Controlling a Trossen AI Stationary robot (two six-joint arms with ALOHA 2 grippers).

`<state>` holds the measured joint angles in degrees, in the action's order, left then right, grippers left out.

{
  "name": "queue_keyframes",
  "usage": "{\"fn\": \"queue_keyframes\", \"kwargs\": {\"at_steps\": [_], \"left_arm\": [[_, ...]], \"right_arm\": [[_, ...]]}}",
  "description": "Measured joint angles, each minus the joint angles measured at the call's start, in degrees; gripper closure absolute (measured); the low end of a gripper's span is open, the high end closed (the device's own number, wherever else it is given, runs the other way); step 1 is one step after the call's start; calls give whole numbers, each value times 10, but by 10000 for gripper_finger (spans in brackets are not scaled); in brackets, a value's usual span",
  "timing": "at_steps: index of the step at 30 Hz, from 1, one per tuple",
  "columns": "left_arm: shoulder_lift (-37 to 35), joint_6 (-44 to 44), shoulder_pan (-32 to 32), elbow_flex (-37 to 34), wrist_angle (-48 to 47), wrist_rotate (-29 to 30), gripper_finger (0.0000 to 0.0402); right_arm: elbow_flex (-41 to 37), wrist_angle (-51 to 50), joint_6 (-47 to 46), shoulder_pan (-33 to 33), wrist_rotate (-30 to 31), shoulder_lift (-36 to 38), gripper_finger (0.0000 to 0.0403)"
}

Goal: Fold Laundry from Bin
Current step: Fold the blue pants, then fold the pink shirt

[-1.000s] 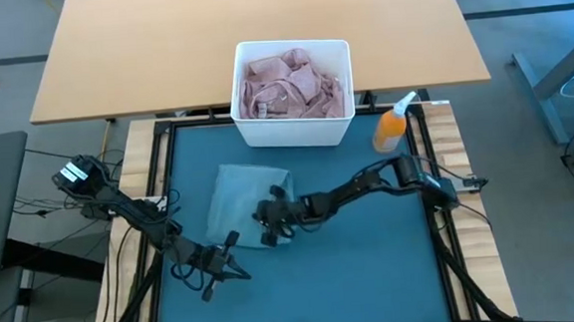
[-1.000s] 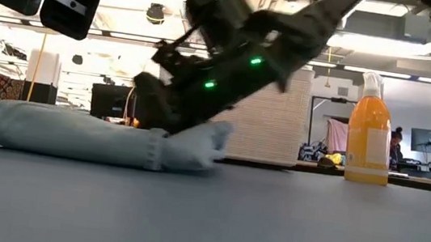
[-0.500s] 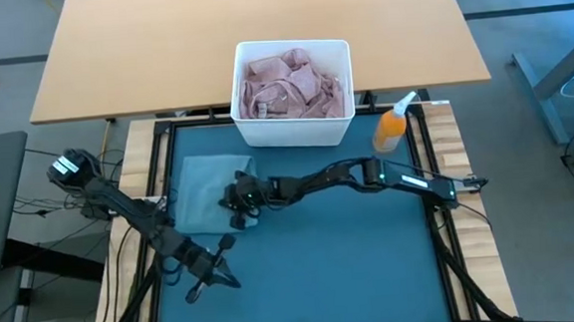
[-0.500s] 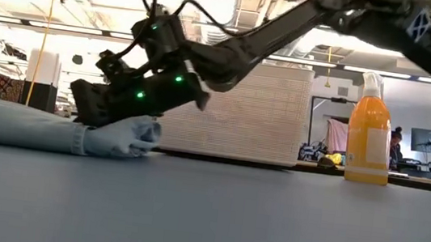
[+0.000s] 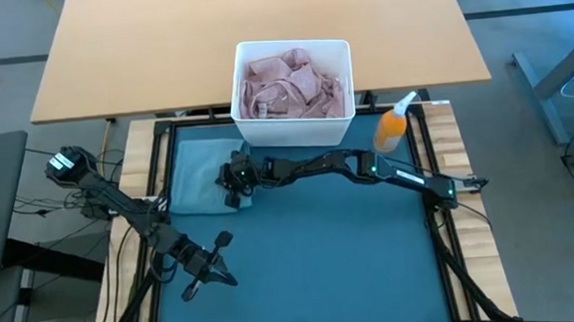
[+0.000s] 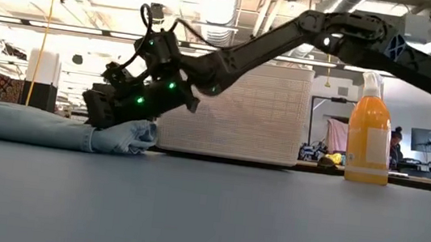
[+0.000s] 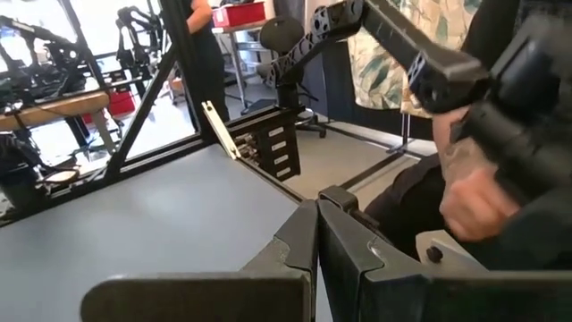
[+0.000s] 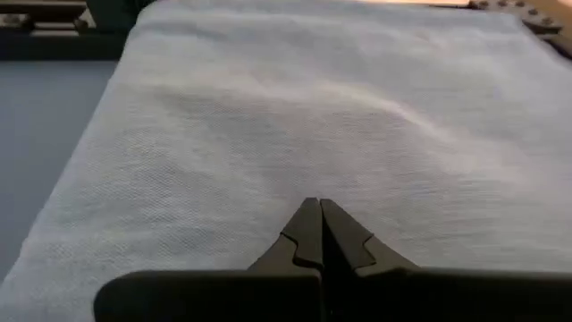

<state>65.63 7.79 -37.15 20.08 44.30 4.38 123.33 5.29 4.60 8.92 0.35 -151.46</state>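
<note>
Folded jeans (image 5: 196, 180) lying flat on the mat (image 5: 353, 267) near its far left corner, just in front of the bin (image 5: 295, 129) and left of it; in the low view a long low roll (image 6: 44, 127) with its long axis running across the picture, rolled edge toward the right. Right gripper (image 5: 236, 182) pressed down on the jeans' right edge, fingers (image 8: 319, 234) clenched tight together with nothing between them, tips resting on the pale denim (image 8: 295, 134); arm stretched leftward across the mat from the right side. In the low view the same gripper (image 6: 119, 112) sitting atop the rolled end, green lights showing on its body.

Left gripper (image 5: 202, 271) hanging over the mat's near left part, well apart from the jeans, fingers (image 7: 313, 241) clenched shut on nothing.

Bin at the mat's far edge, roughly square from above, heaped with pink laundry (image 5: 292, 83). Orange bottle (image 5: 393, 125) upright just right of the bin, white sprayer on top; no readable label on it in the low view (image 6: 369, 138). No legible writing anywhere else
</note>
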Motion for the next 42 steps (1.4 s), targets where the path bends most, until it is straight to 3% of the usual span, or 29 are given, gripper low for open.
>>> {"fn": "queue_keyframes", "kwargs": {"at_steps": [6, 11, 14, 18, 27, 31, 36, 42], "left_arm": [[0, 15, 0, 0, 4, 3, 401], [0, 20, 0, 0, 8, -12, 401], [0, 33, 0, 0, 3, -38, 401], [0, 48, 0, 0, -7, -33, 401], [5, -29, 43, 0, -118, 75, 401], [31, -77, 85, 0, -141, 96, 401], [64, -97, 119, 0, -143, 78, 401], [67, -98, 143, 0, -143, 68, 401]], "right_arm": [[0, -37, 2, -27, -17, 71, 390], [0, -127, 14, -50, -20, 154, 390], [0, -191, 46, -66, 29, 216, 390], [2, -271, 58, -66, 100, 290, 385], [1, -466, 6, 97, 136, 390, 356], [2, -570, 16, 186, 104, 399, 335], [1, -615, 99, 252, 54, 390, 269], [1, -615, 256, 287, 47, 363, 170]]}}
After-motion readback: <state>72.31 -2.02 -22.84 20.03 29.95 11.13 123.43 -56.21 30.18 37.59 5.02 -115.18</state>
